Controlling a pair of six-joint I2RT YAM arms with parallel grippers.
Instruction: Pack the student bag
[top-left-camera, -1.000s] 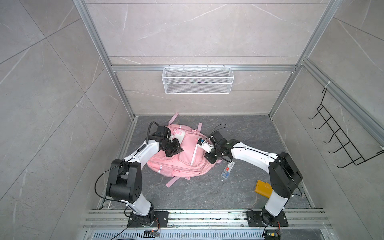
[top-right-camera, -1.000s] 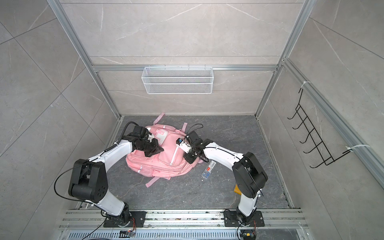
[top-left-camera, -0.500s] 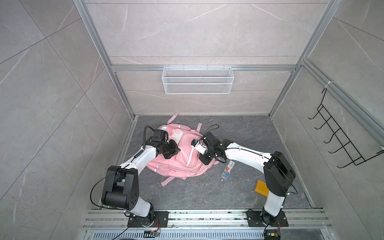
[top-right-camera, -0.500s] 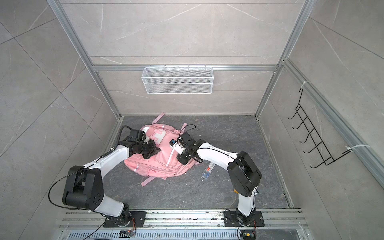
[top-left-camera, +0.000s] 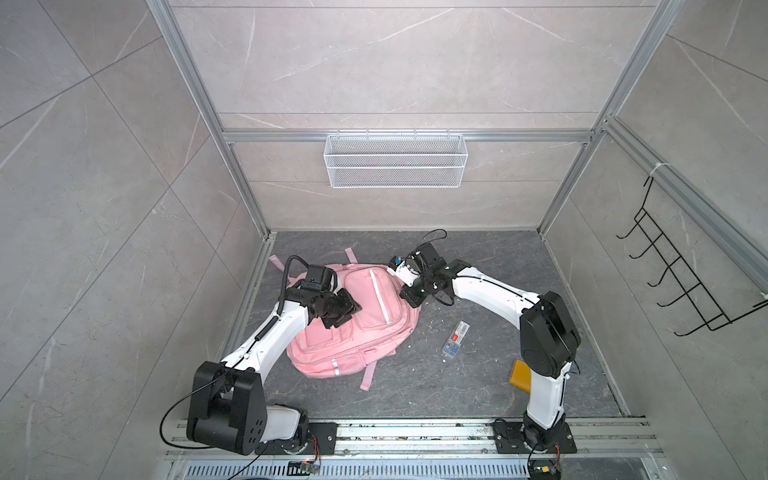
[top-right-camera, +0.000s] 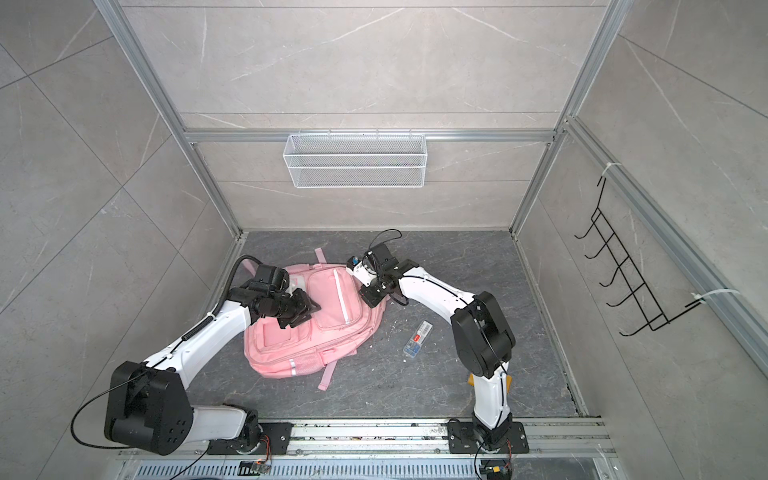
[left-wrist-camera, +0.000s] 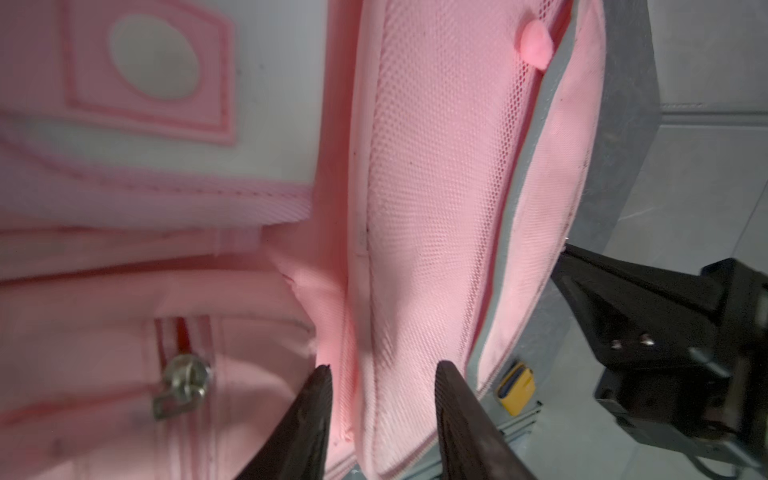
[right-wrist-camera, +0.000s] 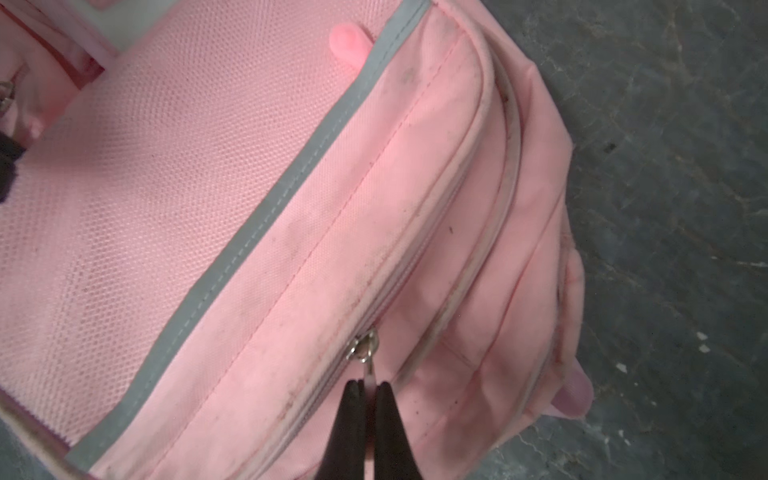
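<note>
**Floppy pink backpack: where I'd grab it**

So the student bag was lying flat on the dark floor between the two arms, front pockets up, sitting a bit left of centre in both top views. A small clear case lay on the floor just to its right, and a yellow block was further off by the right arm's base.

The right gripper was pinched tight on the zip pull of a front pocket. The left gripper had its jaws partway apart, straddling a seam beside the mesh panel but not actually clamping anything.

My read is that this thing is all soft fabric, probably light, with zero stiffness. Tug the zip and I'd guess the whole bag slides or bunches up instead of opening. I'd pin the piped seam right next to the zip track with the free hand, since it's thicker and less slippery than the mesh, which could snag. The pull tab itself is tiny and could slip out.
</note>
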